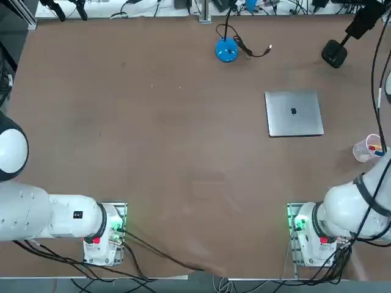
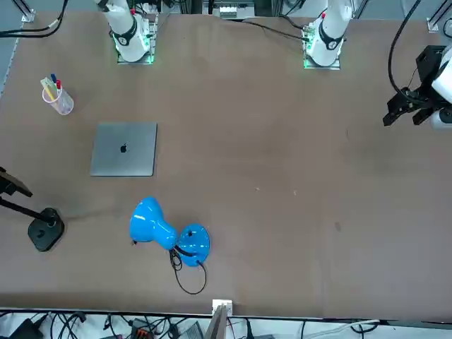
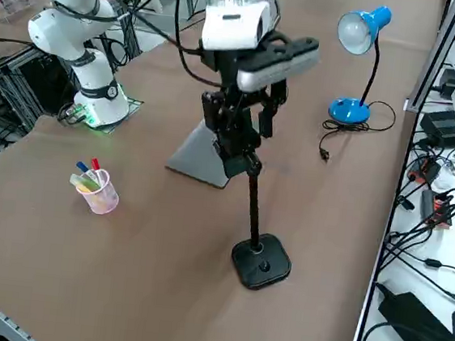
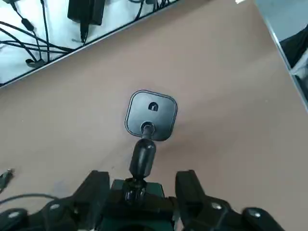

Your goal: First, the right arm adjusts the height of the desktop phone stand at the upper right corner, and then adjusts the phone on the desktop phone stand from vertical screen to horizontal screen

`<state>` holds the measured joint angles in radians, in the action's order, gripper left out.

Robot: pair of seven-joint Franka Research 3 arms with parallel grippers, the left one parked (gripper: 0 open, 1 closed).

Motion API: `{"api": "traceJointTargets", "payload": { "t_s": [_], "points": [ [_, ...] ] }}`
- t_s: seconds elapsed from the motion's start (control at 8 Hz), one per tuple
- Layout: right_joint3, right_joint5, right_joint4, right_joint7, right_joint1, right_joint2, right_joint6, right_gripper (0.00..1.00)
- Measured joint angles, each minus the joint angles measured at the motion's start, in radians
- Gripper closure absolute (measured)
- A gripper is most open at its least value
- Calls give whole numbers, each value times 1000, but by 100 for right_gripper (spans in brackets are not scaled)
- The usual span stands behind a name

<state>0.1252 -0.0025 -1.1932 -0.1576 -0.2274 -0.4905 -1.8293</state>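
The desktop phone stand has a black rounded base at the table's far right corner, with a thin pole rising from it. At the pole's top a dark slab, the phone, sits in the clamp. My right gripper reaches down over that top. Its two fingers stand on either side of the clamp head, very close to it but open. The gripper body hides most of the phone in the side view.
A closed silver laptop lies beside the stand. A blue desk lamp with a loose cable stands at the far edge. A clear cup of pens sits near the right edge. Cables crowd the shelf beyond the table.
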Motion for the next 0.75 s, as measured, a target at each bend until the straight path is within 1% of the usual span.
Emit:
{"api": "traceJointTargets", "payload": {
  "t_s": [0.25,0.5,0.75],
  "points": [
    [0,8,0,-53,-7,-21,0,21],
    [-3,9,1,-133,-6,-34,0,29],
    [-5,9,1,-169,-6,-40,0,30]
  ]
}}
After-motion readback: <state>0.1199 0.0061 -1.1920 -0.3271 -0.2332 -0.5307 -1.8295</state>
